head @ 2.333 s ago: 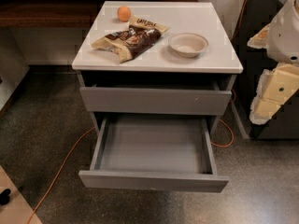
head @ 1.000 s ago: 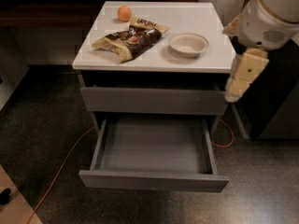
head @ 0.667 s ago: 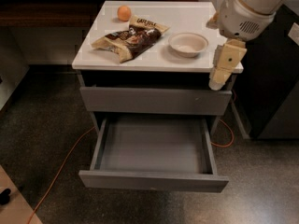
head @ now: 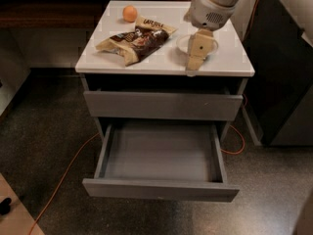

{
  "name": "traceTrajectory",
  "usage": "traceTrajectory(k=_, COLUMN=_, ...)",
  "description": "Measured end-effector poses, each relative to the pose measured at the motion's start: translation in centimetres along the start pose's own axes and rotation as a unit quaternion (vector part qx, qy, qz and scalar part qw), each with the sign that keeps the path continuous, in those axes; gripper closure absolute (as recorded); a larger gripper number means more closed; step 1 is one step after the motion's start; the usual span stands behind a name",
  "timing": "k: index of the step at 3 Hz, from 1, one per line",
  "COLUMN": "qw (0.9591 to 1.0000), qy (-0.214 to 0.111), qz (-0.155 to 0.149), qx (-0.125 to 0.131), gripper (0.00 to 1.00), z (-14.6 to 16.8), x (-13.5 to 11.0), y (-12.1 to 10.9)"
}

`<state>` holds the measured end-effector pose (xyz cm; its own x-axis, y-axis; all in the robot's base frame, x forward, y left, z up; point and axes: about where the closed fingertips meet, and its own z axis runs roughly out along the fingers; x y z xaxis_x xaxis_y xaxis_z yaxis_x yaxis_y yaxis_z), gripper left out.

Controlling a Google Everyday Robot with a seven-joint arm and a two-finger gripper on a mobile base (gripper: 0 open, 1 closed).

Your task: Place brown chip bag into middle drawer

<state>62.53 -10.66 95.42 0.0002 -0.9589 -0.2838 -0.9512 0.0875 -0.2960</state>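
The brown chip bag (head: 136,38) lies flat on the white cabinet top (head: 230,62), left of centre, with tan ends and a dark brown middle. The middle drawer (head: 161,153) is pulled out and its grey floor is bare. My gripper (head: 194,65) hangs from the white arm over the right half of the top. It points down in front of the off-white bowl (head: 182,44), to the right of the bag and apart from it. It holds nothing that I can see. The bowl is mostly hidden behind it.
A small orange ball (head: 129,12) sits at the back of the top, behind the bag. The slightly open grey upper drawer front (head: 164,105) is above the open drawer. An orange cable (head: 63,175) runs across the dark floor at the left. A dark unit (head: 288,82) stands at the right.
My arm has swung left from beside the cabinet's right edge to above the top, and now covers the bowl. The bag, ball and drawer have not moved.
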Motion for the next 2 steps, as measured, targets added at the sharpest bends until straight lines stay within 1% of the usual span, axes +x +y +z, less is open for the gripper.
traceTrajectory(k=1, qw=0.9999, qy=-0.015, qz=-0.004, qx=0.0, gripper=0.0, z=2.5, x=-2.6, y=-2.9)
traceTrajectory(k=2, qw=0.9996, qy=-0.026, qz=-0.006, qx=0.007, gripper=0.0, z=5.0, x=-5.1, y=-6.0)
